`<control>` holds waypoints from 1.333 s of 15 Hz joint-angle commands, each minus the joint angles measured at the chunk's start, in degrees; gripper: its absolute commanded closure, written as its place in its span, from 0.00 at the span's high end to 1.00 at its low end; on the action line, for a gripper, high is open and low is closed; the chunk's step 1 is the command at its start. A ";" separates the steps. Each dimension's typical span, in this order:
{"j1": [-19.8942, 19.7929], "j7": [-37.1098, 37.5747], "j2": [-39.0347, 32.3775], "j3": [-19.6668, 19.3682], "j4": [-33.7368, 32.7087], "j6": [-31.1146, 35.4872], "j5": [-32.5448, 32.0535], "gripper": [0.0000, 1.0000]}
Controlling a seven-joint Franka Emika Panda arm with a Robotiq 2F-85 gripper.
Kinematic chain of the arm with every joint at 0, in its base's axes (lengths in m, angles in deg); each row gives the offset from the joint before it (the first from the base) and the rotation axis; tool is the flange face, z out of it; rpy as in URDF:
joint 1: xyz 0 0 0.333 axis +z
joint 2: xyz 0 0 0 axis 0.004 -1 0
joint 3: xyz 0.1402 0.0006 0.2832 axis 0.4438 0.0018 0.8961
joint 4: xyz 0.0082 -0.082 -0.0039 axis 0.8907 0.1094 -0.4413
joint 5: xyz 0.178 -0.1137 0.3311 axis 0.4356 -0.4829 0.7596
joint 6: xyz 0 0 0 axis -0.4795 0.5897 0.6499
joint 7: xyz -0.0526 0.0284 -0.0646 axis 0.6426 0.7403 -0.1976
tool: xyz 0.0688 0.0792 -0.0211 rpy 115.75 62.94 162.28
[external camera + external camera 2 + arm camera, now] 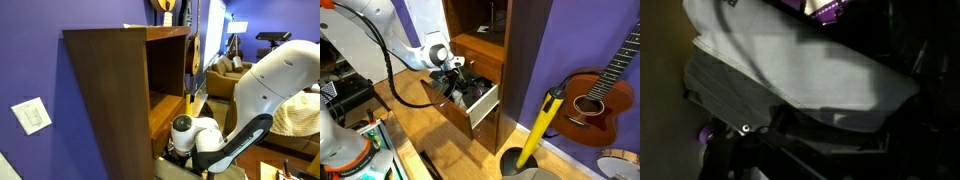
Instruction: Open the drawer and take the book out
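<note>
In an exterior view the white arm (390,40) comes in from the left and bends down to the drawer (485,108); the drawer stands pulled well out of the dark brown cabinet (510,40), its reddish-brown front out over the wooden floor (440,135); the tool (457,80) is sunk into the open box among dark clutter (472,93); its jaws stand as wide apart as they go, and no frame shows anything gripped between them; right of the cabinet a yellow pole (544,125) rises from a dark base in front of the purple wall (550,40); further right a guitar (595,95) rests by the same wall.

In an exterior view from the cabinet's side, a pale wall plate (32,115) sits at the left; the cabinet's plain side panel fills the middle; the arm's wrist dips low by the cabinet's front, its thick white link at the right.

The wrist view is dim and blurred; a small purple spot (708,131) shows at lower left; a broad flat grey thing slants from upper left to lower right straight under the camera, pale on top and darker along its lower edge; it looks to be the book (790,70), lying in the drawer beneath the tool, though the gloom leaves that unsure; whether the fingers touch it I cannot tell; a purple and white patch (825,8) shows at the top middle.
</note>
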 commanded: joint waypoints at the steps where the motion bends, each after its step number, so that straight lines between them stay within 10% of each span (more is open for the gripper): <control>1: 1.15 3.91 -3.03 -2.12 -0.79 -0.29 -5.44 1.00; 4: 1.27 4.54 -3.87 -2.06 -1.16 -1.16 -6.61 0.97; 5: 1.26 4.48 -4.04 -1.96 -1.29 -1.44 -6.62 0.73; 20: -0.13 2.41 2.79 -1.24 -0.89 -10.69 -1.51 0.06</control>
